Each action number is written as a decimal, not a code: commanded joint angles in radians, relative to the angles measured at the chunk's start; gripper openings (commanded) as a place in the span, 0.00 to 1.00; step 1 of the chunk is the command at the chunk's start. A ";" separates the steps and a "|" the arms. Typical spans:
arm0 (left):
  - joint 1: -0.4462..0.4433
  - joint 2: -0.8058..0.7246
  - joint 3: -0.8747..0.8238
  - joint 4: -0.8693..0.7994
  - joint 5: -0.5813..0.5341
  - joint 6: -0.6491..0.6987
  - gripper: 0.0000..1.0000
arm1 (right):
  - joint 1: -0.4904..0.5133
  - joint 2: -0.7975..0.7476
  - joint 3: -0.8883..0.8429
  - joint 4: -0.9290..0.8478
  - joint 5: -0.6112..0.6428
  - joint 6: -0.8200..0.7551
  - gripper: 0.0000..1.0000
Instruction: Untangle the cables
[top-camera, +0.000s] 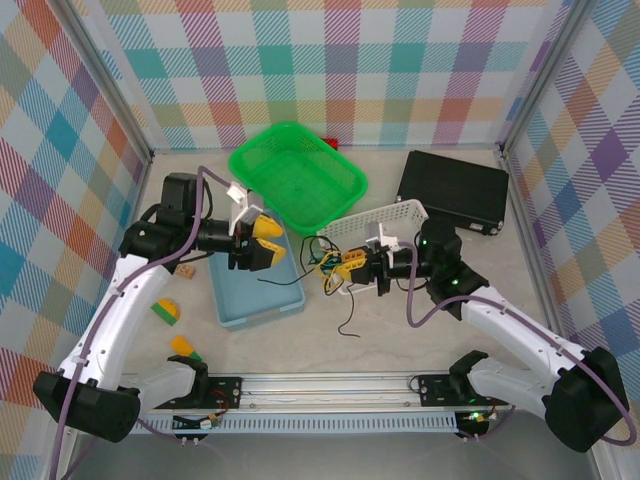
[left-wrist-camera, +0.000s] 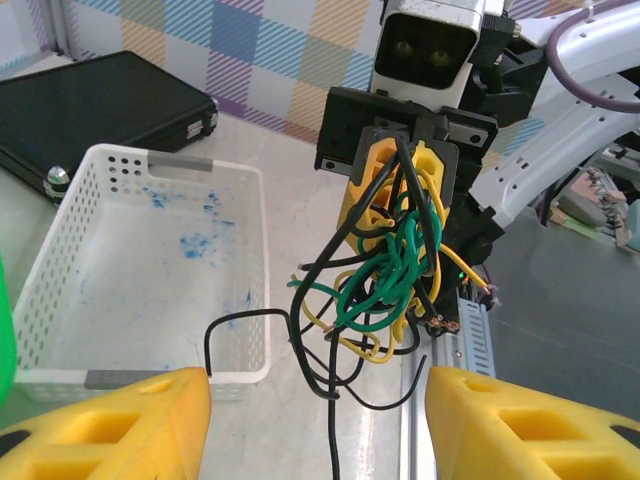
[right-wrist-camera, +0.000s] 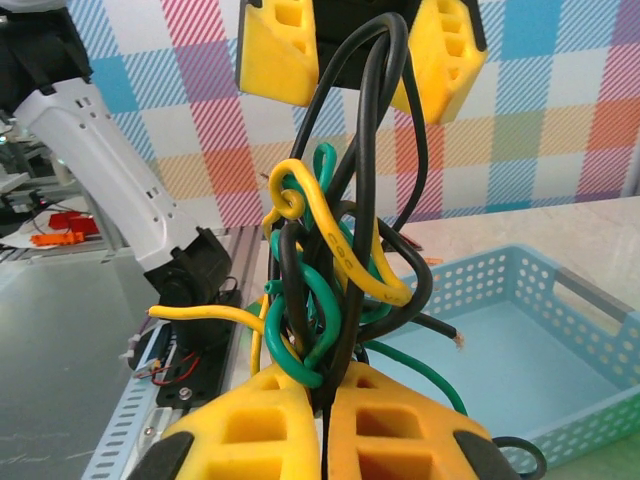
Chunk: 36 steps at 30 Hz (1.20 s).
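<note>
Several cables (left-wrist-camera: 385, 270), black, yellow and green, all tangled together, are clamped in the right gripper (top-camera: 340, 270); the left gripper (top-camera: 262, 243) stands open.

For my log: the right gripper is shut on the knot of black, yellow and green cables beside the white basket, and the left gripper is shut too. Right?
No: the left gripper is open, fingers wide apart in the left wrist view. The right gripper is shut on the knot of cables beside the white basket.
</note>
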 joint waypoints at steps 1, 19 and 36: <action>-0.022 0.011 -0.021 0.014 0.057 0.032 0.58 | 0.006 0.016 0.039 0.011 -0.075 -0.033 0.00; -0.120 0.092 -0.044 0.077 0.018 0.045 0.49 | 0.039 0.088 0.039 0.076 -0.106 0.000 0.00; -0.125 0.066 -0.020 -0.002 -0.027 0.075 0.00 | 0.037 0.183 -0.044 0.033 -0.008 -0.130 0.12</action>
